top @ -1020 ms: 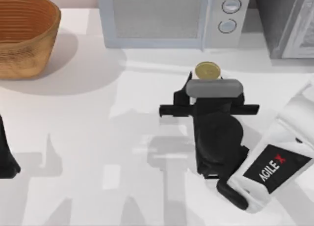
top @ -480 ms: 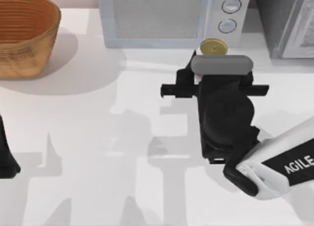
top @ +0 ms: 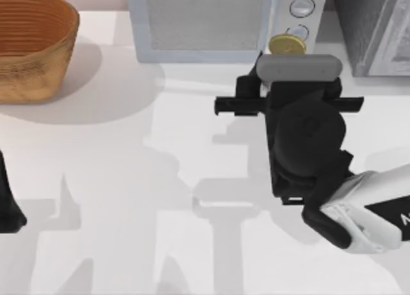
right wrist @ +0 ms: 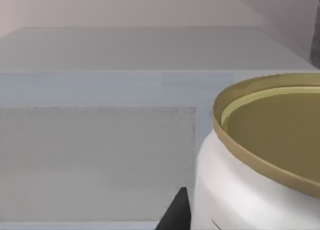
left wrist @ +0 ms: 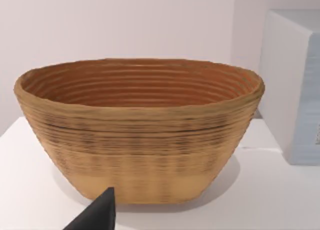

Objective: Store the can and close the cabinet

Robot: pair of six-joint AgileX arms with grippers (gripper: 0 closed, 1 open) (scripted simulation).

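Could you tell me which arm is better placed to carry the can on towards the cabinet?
The right arm, I'd judge. Its gripper is already at the can, in front of the microwave and near the grey cabinet. The left gripper sits by the basket at the table's left.

Top view looks down on the table [top: 115, 179] at a slant, taking in the basket [top: 32, 45] at far left and the microwave [top: 218, 22] at the back. Left wrist view faces the basket [left wrist: 140, 130] side-on, low and near. Right wrist view faces the microwave [right wrist: 100, 140] front, very near, with the can [right wrist: 260, 160] close before the lens.
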